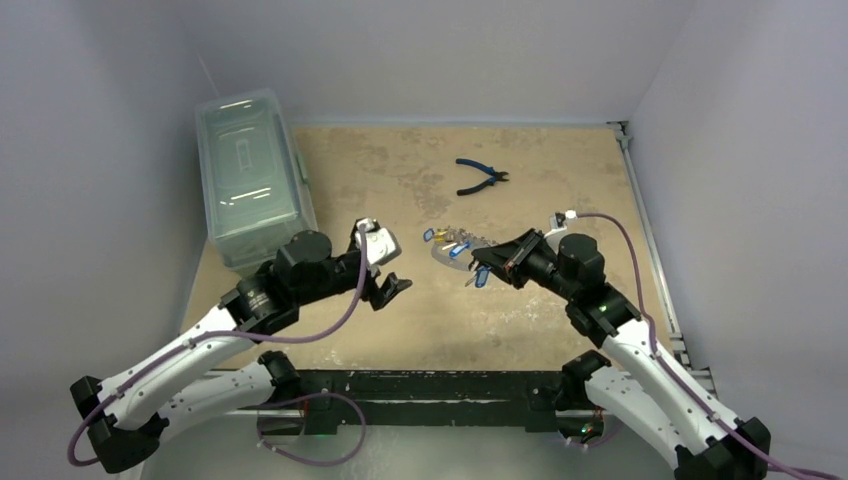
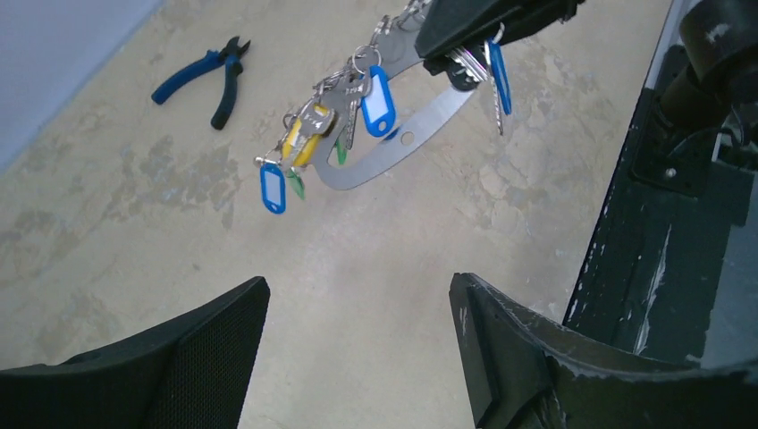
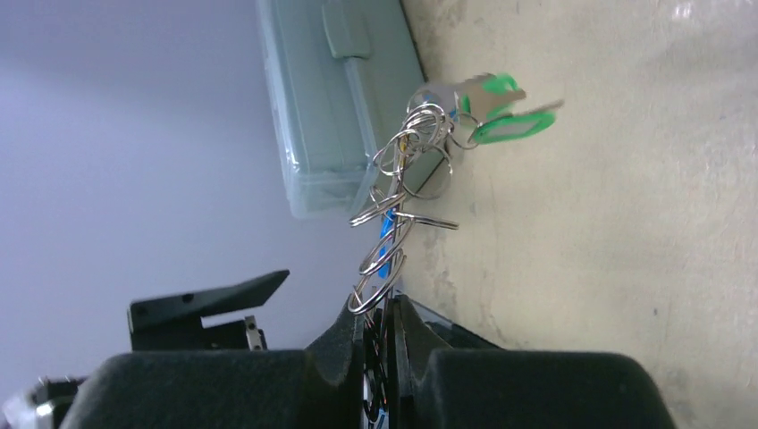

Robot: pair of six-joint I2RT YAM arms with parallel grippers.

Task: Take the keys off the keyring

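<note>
Mottled tan tabletop (image 1: pixel 420 330). Right gripper (image 1: pixel 484 262) clamped on keyring (image 2: pixel 407 147) near table centre; left gripper (image 2: pixel 357 344) apart, empty. We judge keys (image 2: pixel 308 134) light, dangling loose; best pinched by a tag.

The keyring (image 2: pixel 407 145) hangs from right fingers (image 2: pixel 465 31) — keys (image 2: pixel 315 125) dangling, pliers (image 2: pixel 210 76) beyond

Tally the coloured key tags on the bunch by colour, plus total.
Blue tags: 3
Green tags: 2
Yellow tag: 1
Total visible: 6
</note>
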